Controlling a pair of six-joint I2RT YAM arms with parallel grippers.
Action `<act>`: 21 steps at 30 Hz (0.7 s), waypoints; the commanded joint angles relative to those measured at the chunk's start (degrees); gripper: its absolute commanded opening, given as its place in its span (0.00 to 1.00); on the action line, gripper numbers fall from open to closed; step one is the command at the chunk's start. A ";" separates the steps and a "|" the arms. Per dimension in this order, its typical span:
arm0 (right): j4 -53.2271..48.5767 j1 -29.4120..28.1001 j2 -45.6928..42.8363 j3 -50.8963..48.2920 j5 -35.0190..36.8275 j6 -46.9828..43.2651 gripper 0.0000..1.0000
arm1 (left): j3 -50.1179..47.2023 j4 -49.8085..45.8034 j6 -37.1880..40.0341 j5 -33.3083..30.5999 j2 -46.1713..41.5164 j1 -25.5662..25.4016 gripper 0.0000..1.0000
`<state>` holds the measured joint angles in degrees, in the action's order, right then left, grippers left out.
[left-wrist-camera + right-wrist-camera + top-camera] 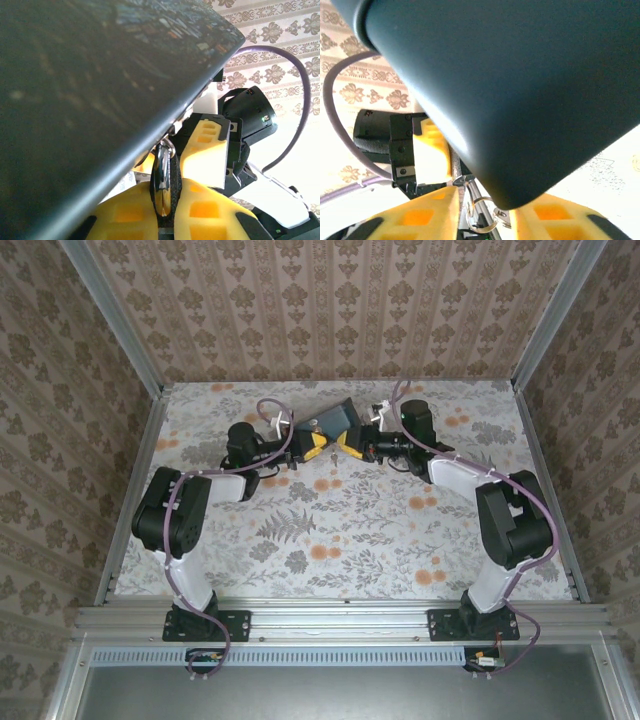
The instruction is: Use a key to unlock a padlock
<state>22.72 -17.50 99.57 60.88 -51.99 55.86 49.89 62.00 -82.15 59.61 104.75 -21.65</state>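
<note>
1. Overhead: soft, even light; the worktop (330, 540) is bright, with faint shadows beneath the arms, and everything is sharp.
2. Left wrist: the dark slab (90, 90) above the left claw (164, 207) is out of focus; the wall (280, 30) beyond is overexposed.
3. Right wrist: the slab above the right claw (485, 220) blurs too; background washes white.

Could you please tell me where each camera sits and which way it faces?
Top external: above and behind the bases, looking down on the table; both arms show, left gripper and right gripper both at the padlock.
Left wrist: looks along its fingers, clamped on the small metal padlock; the right gripper faces it.
Right wrist: looks along its parted fingers at the key ring.
Shared: the dark box the padlock hangs on, in all three.
</note>
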 commanded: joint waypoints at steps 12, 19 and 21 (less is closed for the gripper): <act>7.40 -2.80 -1.49 -1.82 -1.10 3.47 0.23 | 0.99 1.79 4.39 0.77 -4.46 1.25 0.00; 8.04 -3.51 -0.72 -1.24 -1.45 3.92 0.05 | 0.38 2.08 4.27 0.46 -4.71 1.45 0.00; 9.40 -3.73 -0.38 -1.38 -1.22 4.75 0.02 | 0.41 2.21 4.16 0.61 -4.79 1.37 0.00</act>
<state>28.58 -20.53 99.57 59.61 -52.25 59.72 49.89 59.83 -79.94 59.75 102.80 -20.53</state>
